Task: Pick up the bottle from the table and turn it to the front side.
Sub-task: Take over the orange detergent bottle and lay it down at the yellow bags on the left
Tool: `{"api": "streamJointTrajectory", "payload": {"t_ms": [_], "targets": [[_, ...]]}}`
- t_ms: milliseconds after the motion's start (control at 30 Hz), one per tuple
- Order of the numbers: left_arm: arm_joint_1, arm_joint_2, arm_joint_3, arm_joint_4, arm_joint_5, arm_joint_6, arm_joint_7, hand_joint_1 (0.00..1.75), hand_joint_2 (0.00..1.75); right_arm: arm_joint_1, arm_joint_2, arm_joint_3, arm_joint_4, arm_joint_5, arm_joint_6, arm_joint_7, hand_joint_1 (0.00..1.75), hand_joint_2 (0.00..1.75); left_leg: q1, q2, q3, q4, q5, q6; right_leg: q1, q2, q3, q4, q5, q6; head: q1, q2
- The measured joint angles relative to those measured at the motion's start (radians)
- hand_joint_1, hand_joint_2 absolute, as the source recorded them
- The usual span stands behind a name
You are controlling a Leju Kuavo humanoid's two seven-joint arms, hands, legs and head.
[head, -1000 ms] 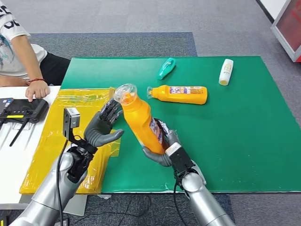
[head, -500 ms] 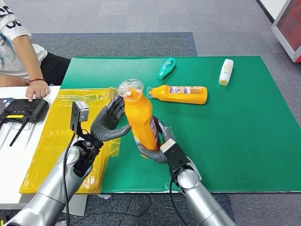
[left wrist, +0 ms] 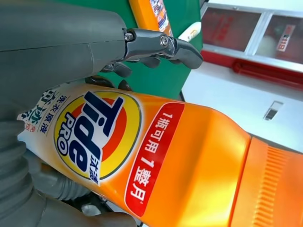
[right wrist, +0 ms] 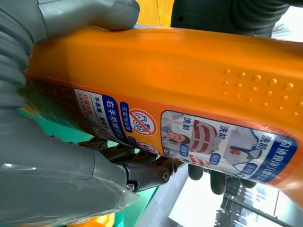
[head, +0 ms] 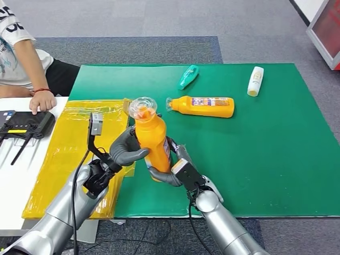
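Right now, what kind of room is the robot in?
Probably a robot test lab: a green table on grey carpet floor, detergent bottles laid out for practice, and a person at a controller.

A green table carries a yellow sheet, an orange bottle, a teal bottle and a white bottle.

The orange bottle was glossy plastic with a clear cap and slick printed label. The green table top looked matt, the yellow sheet shiny film, the arms brushed metal.
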Motion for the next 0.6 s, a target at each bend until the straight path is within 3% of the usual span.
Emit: {"api": "streamJointTrajectory", "payload": {"t_ms": [400,600], "targets": [[-0.017,0.028,-0.026,0.048,0.024,-0.028,0.013,0.0,1.75,-0.012,0.002,0.016,0.04,0.056,-0.061,0.01,1.75,1.75,0.0,0.0,0.0,0.0,0.0,0.0,0.0,0.0,0.0,0.0,0.0,0.0,0.0,0.0],[-0.016,0.033,-0.04,0.06,-0.096,0.069,-0.02,0.0,1.75,-0.031,0.002,0.042,0.068,0.15,-0.144,0.088,1.75,1.75,0.0,0.0,0.0,0.0,0.0,0.0,0.0,0.0,0.0,0.0,0.0,0.0,0.0,0.0]]}}
